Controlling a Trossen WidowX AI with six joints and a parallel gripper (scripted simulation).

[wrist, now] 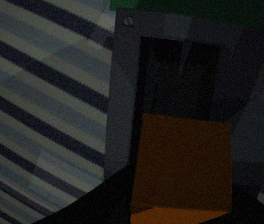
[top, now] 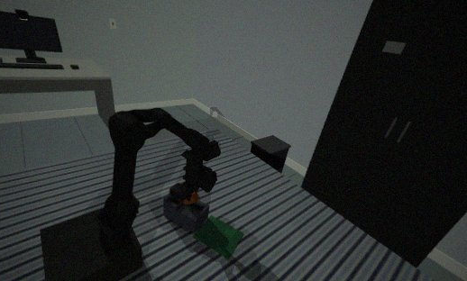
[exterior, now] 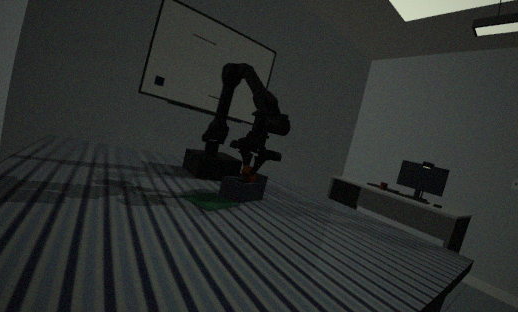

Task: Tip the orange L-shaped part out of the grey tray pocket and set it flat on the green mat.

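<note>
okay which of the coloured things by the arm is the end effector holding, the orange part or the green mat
The orange part. It is pinched in the end effector above the grey tray, its end tipped up out of the pocket. The green mat lies flat beside the tray, untouched.

Matte black six-joint arm showing rounded tubular links, bulky cylindrical joints; standing on square dark base plate; blocky black wrist housing; markings, cables too dim to tell.

Two far views, one close wrist
</note>
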